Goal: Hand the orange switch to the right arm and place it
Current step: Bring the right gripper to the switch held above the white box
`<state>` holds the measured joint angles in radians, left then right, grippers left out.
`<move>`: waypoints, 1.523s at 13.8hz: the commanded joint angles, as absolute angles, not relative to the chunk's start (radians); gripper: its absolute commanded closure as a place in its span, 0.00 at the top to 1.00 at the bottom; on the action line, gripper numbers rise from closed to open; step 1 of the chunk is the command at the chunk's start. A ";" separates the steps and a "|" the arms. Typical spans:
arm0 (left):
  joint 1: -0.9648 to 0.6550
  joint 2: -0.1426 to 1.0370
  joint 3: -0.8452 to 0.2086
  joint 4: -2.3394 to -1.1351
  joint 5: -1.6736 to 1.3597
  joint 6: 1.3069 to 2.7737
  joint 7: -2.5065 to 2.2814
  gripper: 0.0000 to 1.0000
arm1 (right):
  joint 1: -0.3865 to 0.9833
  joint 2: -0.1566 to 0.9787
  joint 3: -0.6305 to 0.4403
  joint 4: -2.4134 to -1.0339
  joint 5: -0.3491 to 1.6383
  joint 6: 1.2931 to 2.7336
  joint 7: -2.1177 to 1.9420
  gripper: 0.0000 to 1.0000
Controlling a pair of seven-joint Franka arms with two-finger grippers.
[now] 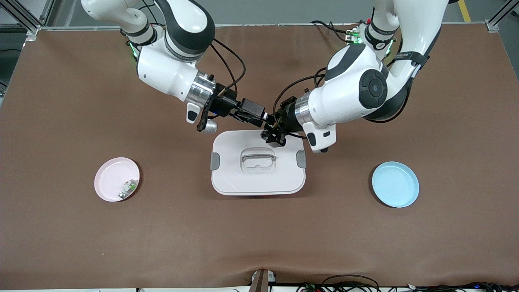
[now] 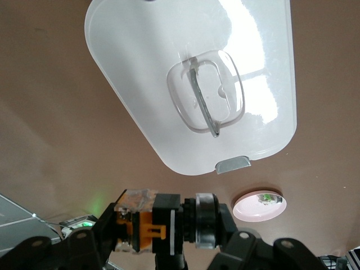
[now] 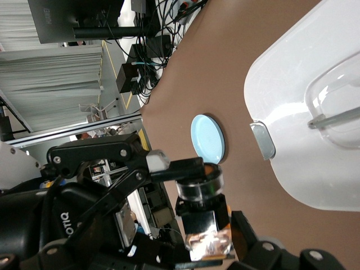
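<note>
High front camera facing both arms; close wrist cameras sharing the white lidded box [image 1: 258, 168]

The middle of the counter [image 1: 61, 243] is taken by a white lidded container [image 1: 258, 167] with a raised handle [image 1: 258, 159] on its lid. Over the edge of this container that is farther from the front camera, the left end effector [image 1: 272, 133] and the right end effector [image 1: 263, 117] meet with the orange switch [image 2: 147, 225] between them, so there is no way through there. Toward the right arm's end lies a pink plate [image 1: 109, 178] carrying a small white-and-green part [image 1: 128, 187]; toward the left arm's end lies a blue plate [image 1: 395, 184]. Between each plate and the container the counter is open, and the wide strip nearer to the front camera is open as well.
</note>
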<state>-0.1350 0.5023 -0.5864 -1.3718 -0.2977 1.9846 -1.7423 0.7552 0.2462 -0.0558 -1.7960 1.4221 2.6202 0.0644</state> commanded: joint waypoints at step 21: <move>-0.156 0.512 -0.581 -1.345 -0.308 1.968 -1.764 0.03 | 0.767 0.276 -0.046 -1.819 1.396 2.600 -0.021 0.67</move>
